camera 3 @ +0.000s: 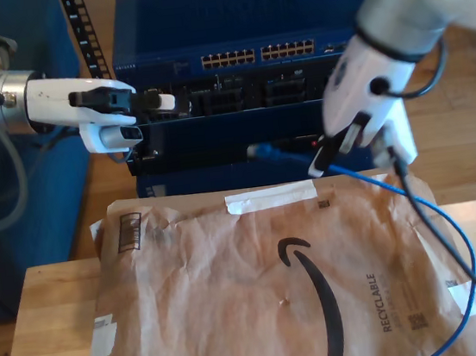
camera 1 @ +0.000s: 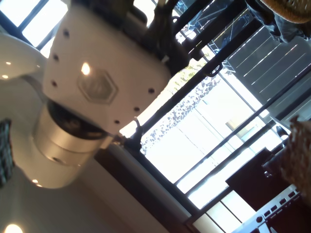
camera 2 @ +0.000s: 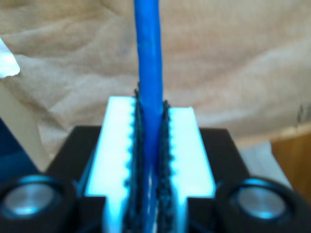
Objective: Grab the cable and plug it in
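In the first wrist view there is a white arm part (camera 1: 97, 82) and windows. The first pincer stands open.

In the second wrist view the second pincer (camera 2: 149, 104) is squeezed tight on the cable (camera 2: 148, 73), which runs straight out past its tips.

In the exterior view the second pincer (camera 3: 323, 161) holds the cable (camera 3: 283, 157) above the bag (camera 3: 236, 300). The plug (camera 3: 257, 150) sticks out toward 10 o'clock. The switch (camera 3: 236, 22) has its holes at 12 o'clock from the plug. The slack trails toward 5 o'clock.
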Action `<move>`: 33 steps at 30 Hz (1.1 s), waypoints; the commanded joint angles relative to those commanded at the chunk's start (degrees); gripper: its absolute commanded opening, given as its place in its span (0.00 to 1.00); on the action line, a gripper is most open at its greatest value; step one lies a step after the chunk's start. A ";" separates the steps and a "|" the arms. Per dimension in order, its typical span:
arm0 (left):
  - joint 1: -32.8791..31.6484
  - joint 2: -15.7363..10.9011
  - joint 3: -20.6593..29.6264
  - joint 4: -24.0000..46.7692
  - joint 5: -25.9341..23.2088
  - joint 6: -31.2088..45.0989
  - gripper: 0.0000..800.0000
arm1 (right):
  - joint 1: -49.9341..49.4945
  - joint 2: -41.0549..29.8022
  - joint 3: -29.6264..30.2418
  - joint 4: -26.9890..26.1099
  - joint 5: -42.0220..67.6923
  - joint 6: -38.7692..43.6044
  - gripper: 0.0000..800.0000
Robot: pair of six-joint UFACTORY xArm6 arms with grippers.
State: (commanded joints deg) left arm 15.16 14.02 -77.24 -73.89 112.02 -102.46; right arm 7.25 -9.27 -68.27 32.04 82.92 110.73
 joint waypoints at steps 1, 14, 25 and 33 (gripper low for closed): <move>-0.09 -0.70 0.09 0.79 -0.18 0.88 0.95 | -0.09 1.41 -0.88 0.70 1.85 0.00 0.01; -2.46 -7.82 4.57 2.55 -1.49 3.87 0.94 | -1.67 4.92 -4.84 8.00 8.18 0.09 0.01; -2.46 -9.41 6.86 2.46 -1.76 4.22 0.81 | -5.10 6.59 -8.53 16.70 15.74 0.09 0.01; -2.46 -9.58 7.21 2.11 0.09 3.25 0.80 | -5.01 7.56 -8.44 20.48 20.04 -0.09 0.01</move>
State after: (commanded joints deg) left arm 12.70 4.44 -70.03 -71.78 112.11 -99.21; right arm 2.24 -1.71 -76.71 52.53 102.97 110.64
